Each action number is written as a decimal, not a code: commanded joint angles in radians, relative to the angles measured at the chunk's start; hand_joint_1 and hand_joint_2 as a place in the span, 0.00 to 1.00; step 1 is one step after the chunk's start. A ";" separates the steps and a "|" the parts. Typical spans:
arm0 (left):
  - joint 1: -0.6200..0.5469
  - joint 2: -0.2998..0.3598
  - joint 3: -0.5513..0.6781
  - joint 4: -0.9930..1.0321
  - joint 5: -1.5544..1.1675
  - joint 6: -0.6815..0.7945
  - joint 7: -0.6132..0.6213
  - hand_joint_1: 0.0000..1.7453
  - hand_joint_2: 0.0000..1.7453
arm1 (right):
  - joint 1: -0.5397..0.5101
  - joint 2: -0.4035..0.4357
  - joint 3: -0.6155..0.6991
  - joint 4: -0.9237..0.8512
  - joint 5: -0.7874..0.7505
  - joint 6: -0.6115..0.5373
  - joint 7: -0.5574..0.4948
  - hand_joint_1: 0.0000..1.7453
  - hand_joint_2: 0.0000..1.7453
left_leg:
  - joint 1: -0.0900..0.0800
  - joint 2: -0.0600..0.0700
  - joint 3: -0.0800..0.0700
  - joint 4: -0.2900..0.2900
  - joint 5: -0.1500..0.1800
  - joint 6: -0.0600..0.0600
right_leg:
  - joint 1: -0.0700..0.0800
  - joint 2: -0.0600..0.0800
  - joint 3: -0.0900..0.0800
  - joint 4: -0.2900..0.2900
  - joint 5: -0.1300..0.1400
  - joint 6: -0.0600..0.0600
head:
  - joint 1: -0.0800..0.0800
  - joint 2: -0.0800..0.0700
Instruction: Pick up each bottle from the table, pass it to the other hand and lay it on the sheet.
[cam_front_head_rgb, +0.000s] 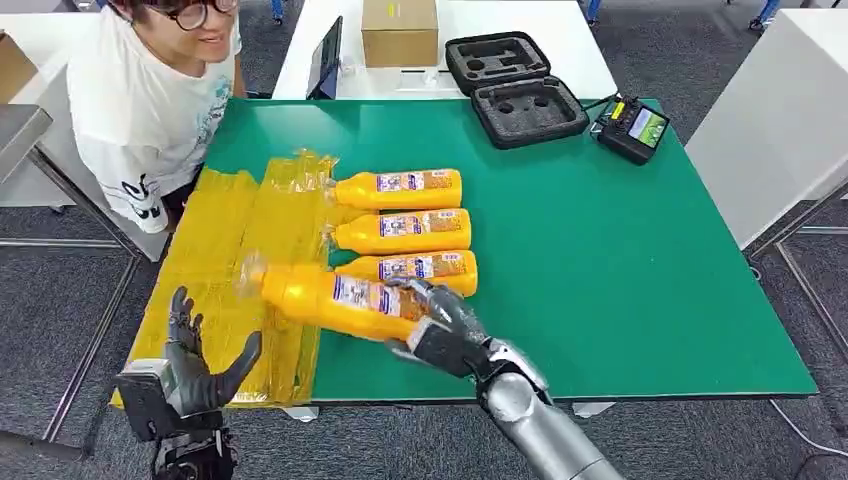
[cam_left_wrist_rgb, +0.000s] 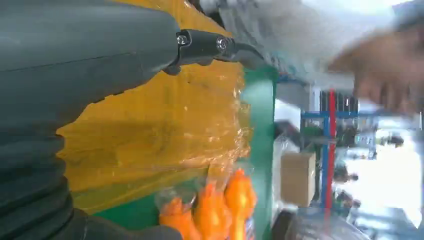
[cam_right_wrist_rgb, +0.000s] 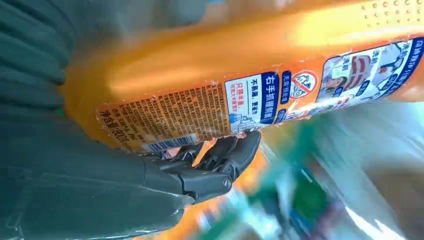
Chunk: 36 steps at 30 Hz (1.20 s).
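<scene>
The green counter (cam_front_head_rgb: 620, 260) carries a yellow plastic sheet (cam_front_head_rgb: 215, 250) at its left, with three orange bottles (cam_front_head_rgb: 405, 230) lying side by side, their necks on the sheet's edge. The right hand (cam_front_head_rgb: 440, 325) grips a fourth orange bottle (cam_front_head_rgb: 330, 297) by its base, held above the counter with its neck toward the left hand (cam_front_head_rgb: 195, 365), whose fingers are spread and hold nothing. The handover looks to be in hand; next the left hand must close around the neck end. The label carries Chinese text and "800".
</scene>
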 joint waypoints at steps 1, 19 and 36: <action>0.019 -0.051 0.105 -0.046 0.148 0.000 -0.015 0.00 1.00 | 0.102 0.086 -0.163 -0.170 -0.169 -0.137 -0.134 1.00 1.00 | 0.000 -0.001 0.004 0.001 -0.003 -0.001 | 0.000 0.000 0.004 0.000 -0.003 -0.001 | 0.000 0.000; -0.022 0.054 -0.157 0.043 0.182 -0.347 0.123 0.00 1.00 | 0.055 0.111 -0.135 0.087 -0.175 -0.078 -0.132 1.00 1.00 | 0.000 -0.001 0.005 -0.002 -0.001 -0.001 | 0.000 0.000 0.005 -0.002 -0.001 -0.001 | -0.001 0.000; -0.139 0.094 -0.273 0.209 0.280 -0.524 0.192 0.00 1.00 | -0.004 0.161 0.063 0.252 -0.107 0.031 -0.146 1.00 1.00 | 0.000 0.000 0.005 -0.001 -0.001 -0.001 | 0.001 0.001 0.005 -0.001 -0.001 -0.001 | -0.001 0.000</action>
